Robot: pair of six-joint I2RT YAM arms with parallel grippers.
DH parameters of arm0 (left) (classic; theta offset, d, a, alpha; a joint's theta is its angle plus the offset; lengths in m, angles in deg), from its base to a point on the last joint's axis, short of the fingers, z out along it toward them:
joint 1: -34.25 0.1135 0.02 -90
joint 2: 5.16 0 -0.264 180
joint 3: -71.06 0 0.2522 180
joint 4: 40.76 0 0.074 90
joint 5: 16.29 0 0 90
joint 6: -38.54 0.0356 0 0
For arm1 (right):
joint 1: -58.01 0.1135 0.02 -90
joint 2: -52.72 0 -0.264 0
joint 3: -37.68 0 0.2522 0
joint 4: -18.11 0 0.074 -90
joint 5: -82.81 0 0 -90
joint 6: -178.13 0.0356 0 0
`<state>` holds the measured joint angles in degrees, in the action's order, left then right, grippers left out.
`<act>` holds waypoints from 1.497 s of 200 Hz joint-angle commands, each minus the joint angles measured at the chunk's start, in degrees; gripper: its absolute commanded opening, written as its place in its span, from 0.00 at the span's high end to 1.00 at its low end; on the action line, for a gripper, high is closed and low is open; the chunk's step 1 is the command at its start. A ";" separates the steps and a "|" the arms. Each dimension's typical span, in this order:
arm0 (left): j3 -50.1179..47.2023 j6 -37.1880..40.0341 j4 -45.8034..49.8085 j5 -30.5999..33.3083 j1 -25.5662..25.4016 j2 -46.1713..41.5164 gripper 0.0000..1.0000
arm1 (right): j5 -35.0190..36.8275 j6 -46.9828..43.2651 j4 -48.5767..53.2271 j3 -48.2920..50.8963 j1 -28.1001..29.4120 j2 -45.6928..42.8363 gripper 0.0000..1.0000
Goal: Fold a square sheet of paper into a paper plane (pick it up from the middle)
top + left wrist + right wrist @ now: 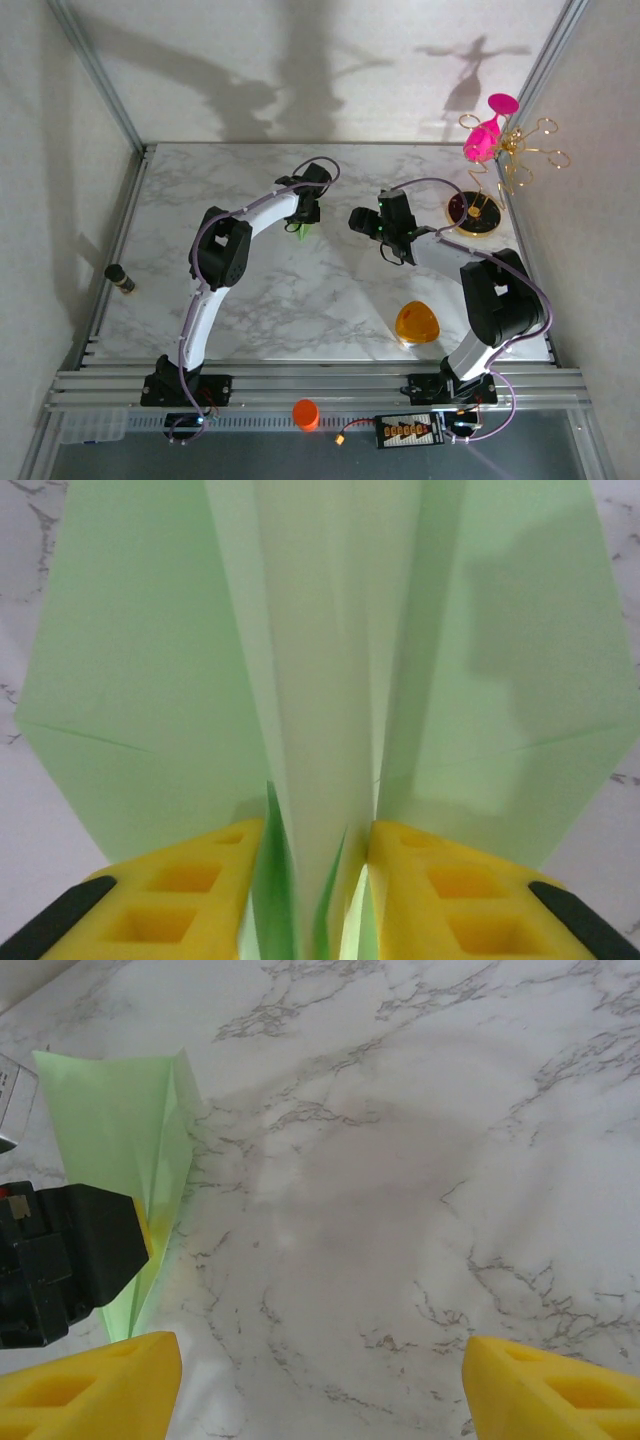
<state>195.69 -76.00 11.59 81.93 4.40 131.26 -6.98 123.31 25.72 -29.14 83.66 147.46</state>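
Note:
The paper plane (300, 230) is a pale green pointed dart standing on the marble table (330, 290) at mid-back. Its wings spread to both sides in the left wrist view, and its central keel (320, 680) rises between the yellow fingers (200, 880). My left gripper (303, 218) (318, 830) straddles the keel with jaws parted, and the folds fan loosely in the gap. Seen from the right wrist, the plane (120, 1130) stands at the far left beside the left gripper's black body (60, 1260). My right gripper (395, 252) (322, 1345) hovers open over bare marble to the plane's right, holding nothing.
An orange rounded-triangle object (417, 322) lies front right. A dark round base (473, 212), a pink glass (485, 135) and a gold wire stand (525, 160) stand at the back right. A small dark cylinder (121, 279) sits at the left edge. An orange cap (305, 413) rests on the front rail.

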 commanded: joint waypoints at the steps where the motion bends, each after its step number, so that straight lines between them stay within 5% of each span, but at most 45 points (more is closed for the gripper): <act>1: -1.55 -1.56 0.36 1.62 -0.02 3.20 0.66 | -0.27 0.42 0.05 -0.19 -0.34 0.88 0.25; 299: 9.20 0.84 0.67 0.03 1.00 6.81 0.65 | -1.61 0.85 -0.26 -1.35 -0.33 2.64 0.25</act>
<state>202.20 -75.78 7.74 82.70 4.84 135.96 -7.94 123.51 25.67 -29.16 83.64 148.75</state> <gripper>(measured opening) 0.342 0.753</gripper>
